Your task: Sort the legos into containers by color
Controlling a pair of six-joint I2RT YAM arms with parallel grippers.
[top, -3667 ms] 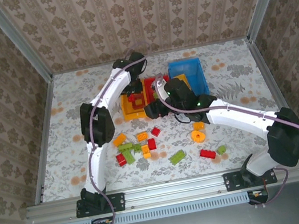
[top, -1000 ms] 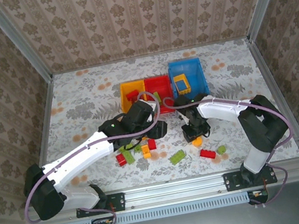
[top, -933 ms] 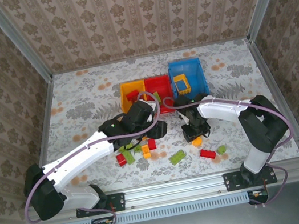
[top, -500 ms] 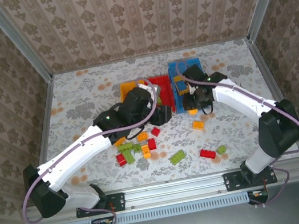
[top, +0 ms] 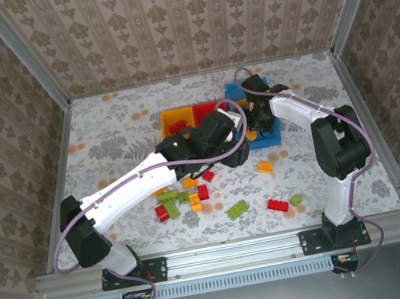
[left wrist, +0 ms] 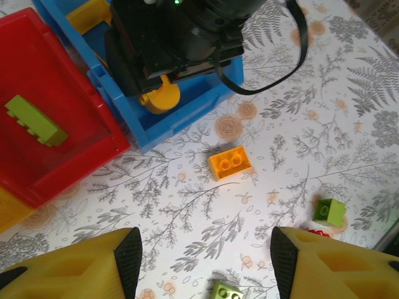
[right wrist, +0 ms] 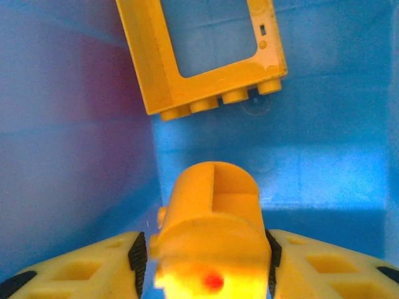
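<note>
Legos [top: 202,192] in red, lime green and orange lie loose toward the near edge of the table [top: 104,135], while the three bins stand side by side toward its far edge. A second ago the right gripper [right wrist: 206,255] was down among the loose pieces near the middle of the table; now we see it over the blue bin [left wrist: 193,106], with the orange round ring [right wrist: 212,205] between its pads and touching both, so we read the ring as clamped and raised above the bin floor. We take this as the last step for this piece: it has been carried to its bin and only needs letting go. The left arm has meanwhile swung across toward the bins, and the left gripper [left wrist: 202,255] hangs over the table just in front of them with its fingers wide apart and nothing between them, above an orange two-by-two brick [left wrist: 230,163]. The blue bin already holds a yellow frame [right wrist: 148,62], lying flat beyond the ring. The red bin [left wrist: 93,134] next to it holds a lime green brick [left wrist: 35,120], and the yellow-orange bin [top: 169,116] holds a red piece [top: 178,128]. So we judge that the colours are kept apart, though no bin matches its bricks.
</note>
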